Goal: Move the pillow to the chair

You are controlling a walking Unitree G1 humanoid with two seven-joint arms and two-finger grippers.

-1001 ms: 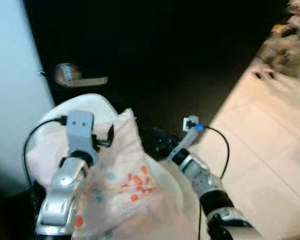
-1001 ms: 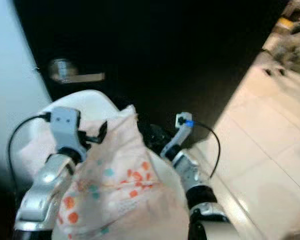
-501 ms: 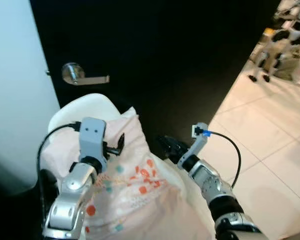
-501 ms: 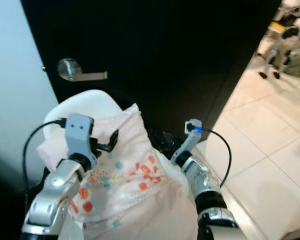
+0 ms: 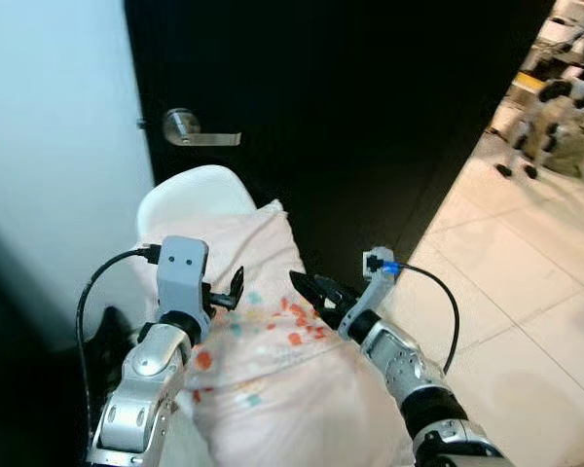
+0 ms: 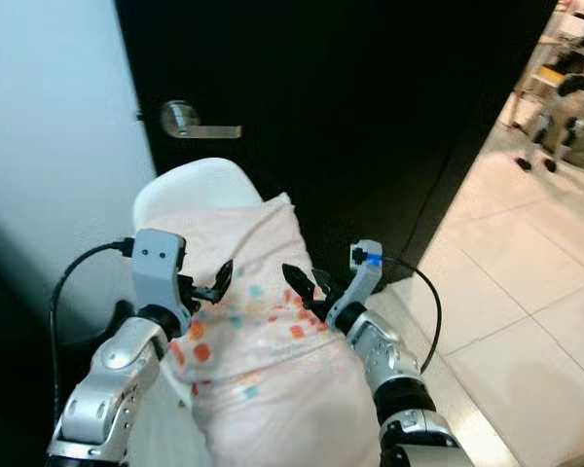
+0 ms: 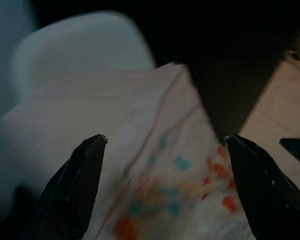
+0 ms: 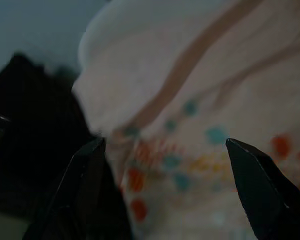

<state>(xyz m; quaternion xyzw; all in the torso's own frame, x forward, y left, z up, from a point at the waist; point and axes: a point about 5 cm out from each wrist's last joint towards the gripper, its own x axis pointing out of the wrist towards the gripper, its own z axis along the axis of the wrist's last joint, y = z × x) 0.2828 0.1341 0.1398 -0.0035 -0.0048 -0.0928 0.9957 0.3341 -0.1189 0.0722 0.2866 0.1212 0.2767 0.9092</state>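
A pale pink pillow (image 5: 263, 331) with coloured dots lies lengthwise on a white chair (image 5: 195, 190), its far end against the chair's backrest. My left gripper (image 5: 234, 289) is at the pillow's left side, open, with the fabric just ahead of its fingers. The left wrist view has the pillow (image 7: 155, 150) and chair back (image 7: 80, 50) beyond the spread fingers. My right gripper (image 5: 316, 290) is open over the pillow's right edge. Its wrist view looks down on the dotted fabric (image 8: 200, 125). Neither gripper is closed on the pillow.
A black door (image 5: 350, 117) with a silver lever handle (image 5: 200, 129) stands right behind the chair. A pale wall (image 5: 49, 146) is at the left. Light floor tiles (image 5: 526, 282) run to the right, with cluttered objects (image 5: 555, 117) at the far right.
The camera has swung, shifting the scene rightward. The pillow has settled lower onto the chair. My right gripper has moved in from beside the pillow's edge and now shows above it.
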